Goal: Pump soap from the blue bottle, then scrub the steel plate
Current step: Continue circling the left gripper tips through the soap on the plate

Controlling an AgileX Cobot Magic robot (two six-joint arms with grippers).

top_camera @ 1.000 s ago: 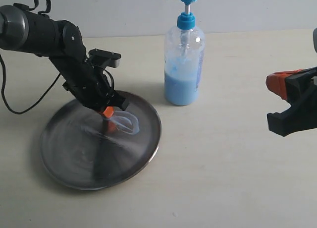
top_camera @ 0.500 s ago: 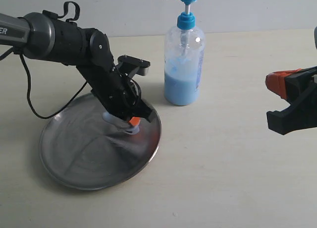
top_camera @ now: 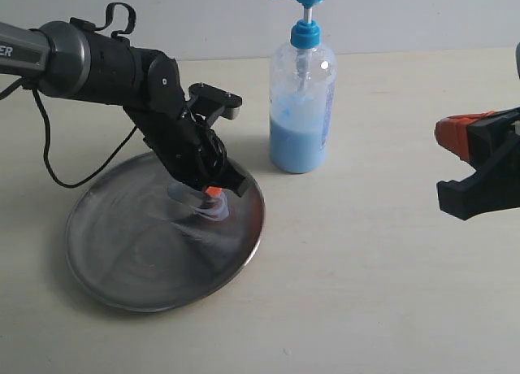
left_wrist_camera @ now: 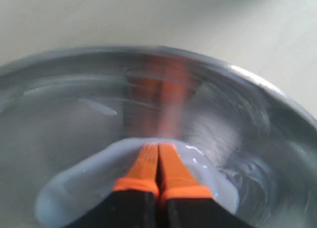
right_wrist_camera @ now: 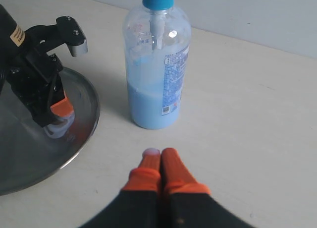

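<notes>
Steel, brushed and shiny, the steel plate (top_camera: 122, 268) lies flat on the table (top_camera: 374, 276) at the left of the exterior view. The blue bottle (top_camera: 301, 106) stands upright just past its far right rim, apart from it and partly filled with pale liquid. The left gripper (left_wrist_camera: 158, 151) is down on the plate near that rim. Its orange pads are pressed together with nothing seen between them, and its tips are sunk in a pale blue blob of soap (left_wrist_camera: 69, 193). Thin whitish streaks curve across the metal around the blob. The right gripper (right_wrist_camera: 161, 156) hangs above bare table, well to the right of the bottle. It is likewise closed and empty, apart from a small pale dab on one fingertip (right_wrist_camera: 151, 152). With soap already on the plate, pumping looks done and scrubbing appears to be the step in hand. The next move probably calls for sweeping the closed tips through the blob and out over the near, less smeared part of the plate. Pressure should be light and steady, since nothing holds the plate and it may slide or tip at the rim.
</notes>
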